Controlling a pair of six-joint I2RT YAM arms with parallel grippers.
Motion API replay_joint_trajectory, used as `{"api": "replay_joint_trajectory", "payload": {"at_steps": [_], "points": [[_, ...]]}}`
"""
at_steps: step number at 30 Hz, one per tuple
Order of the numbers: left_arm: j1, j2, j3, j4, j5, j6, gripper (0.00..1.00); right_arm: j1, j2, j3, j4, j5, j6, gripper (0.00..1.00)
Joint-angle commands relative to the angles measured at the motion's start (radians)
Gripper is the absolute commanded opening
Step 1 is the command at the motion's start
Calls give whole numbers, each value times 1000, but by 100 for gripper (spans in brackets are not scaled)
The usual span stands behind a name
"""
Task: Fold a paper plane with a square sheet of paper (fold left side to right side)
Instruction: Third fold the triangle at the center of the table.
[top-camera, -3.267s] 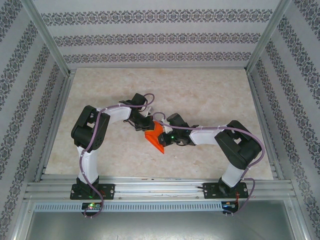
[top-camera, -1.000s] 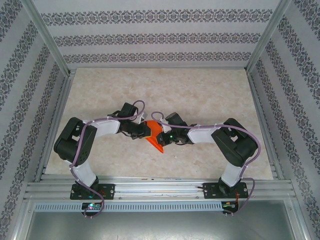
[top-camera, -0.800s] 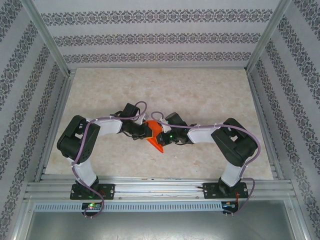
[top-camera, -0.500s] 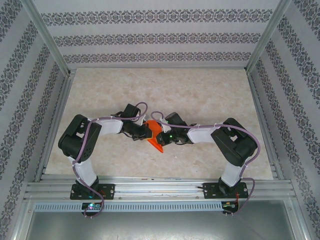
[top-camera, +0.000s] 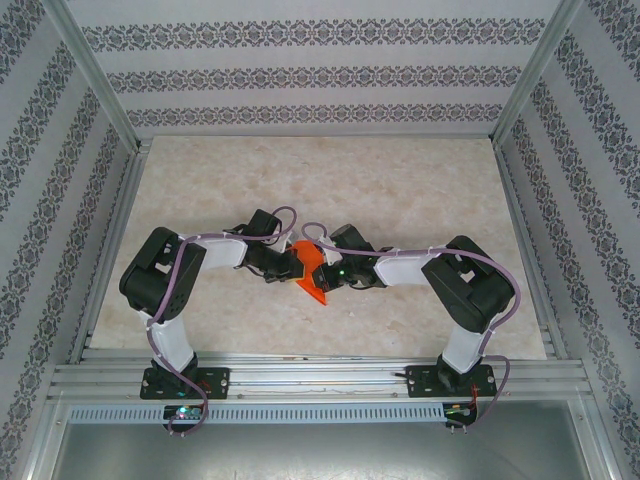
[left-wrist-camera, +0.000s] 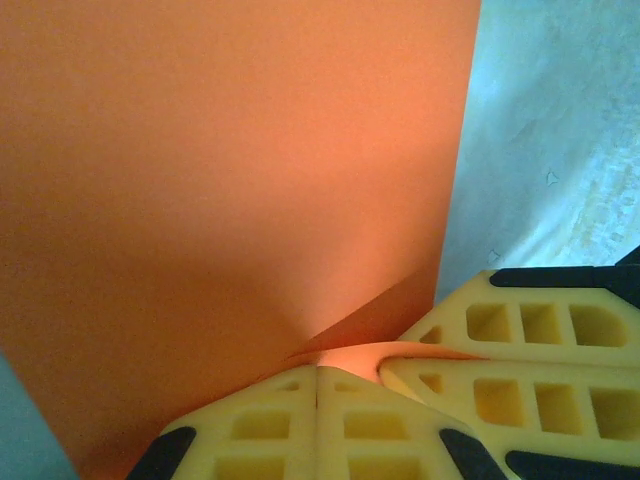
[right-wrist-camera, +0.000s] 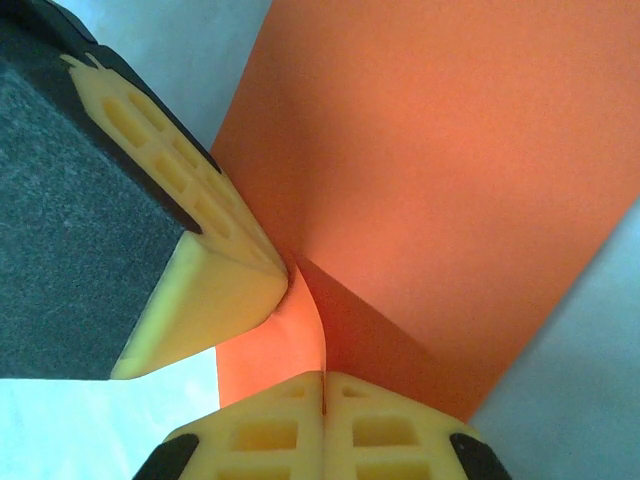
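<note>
The pale marbled tabletop (top-camera: 400, 190) takes up most of the overhead view, walled in by patterned grey-and-white panels (top-camera: 300, 75) on an aluminium frame. On it, the white-and-black left arm (top-camera: 165, 285) and the matching right arm (top-camera: 465, 290) bend inward from their bases at the near edge and meet just in front of the middle of the tabletop.

Between them is the thin bright orange sheet of paper (top-camera: 311, 272). It is creased into a narrow shape with a point aimed at the near edge. It is held between the two wrists, with a fold pinched up (whether its lower tip touches the surface cannot be told).

The left tool (top-camera: 288, 264) comes at the paper from the left and the right tool (top-camera: 326, 276) from the right, almost nose to nose.

In the left wrist view the paper (left-wrist-camera: 230, 180) spreads away as a broad orange plane, and the left tool (left-wrist-camera: 317, 372) is clenched, its yellow ribbed fingers (left-wrist-camera: 260, 425) pressed together on the sheet's near edge. Just beside it, the right tool (left-wrist-camera: 405, 355) clamps a pale lip of the same paper.

In the right wrist view the right tool (right-wrist-camera: 323, 378) is likewise pinched tight on a fold of the paper (right-wrist-camera: 450, 150), with the left tool's black-backed yellow fingers (right-wrist-camera: 200, 290) touching the sheet at upper left.
</note>
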Motion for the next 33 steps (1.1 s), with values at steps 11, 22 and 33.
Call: {"api": "replay_joint_trajectory", "payload": {"at_steps": [11,22,33], "points": [[-7,29,-8,-60,-61,33,3,-17,30,0,-100,20,6,6],[-7,34,-4,-69,-68,32,3,-60,-68,57,-108,0,31,24],[-7,31,-6,-68,-69,32,3,-72,-234,-53,-138,-115,130,14]]}}
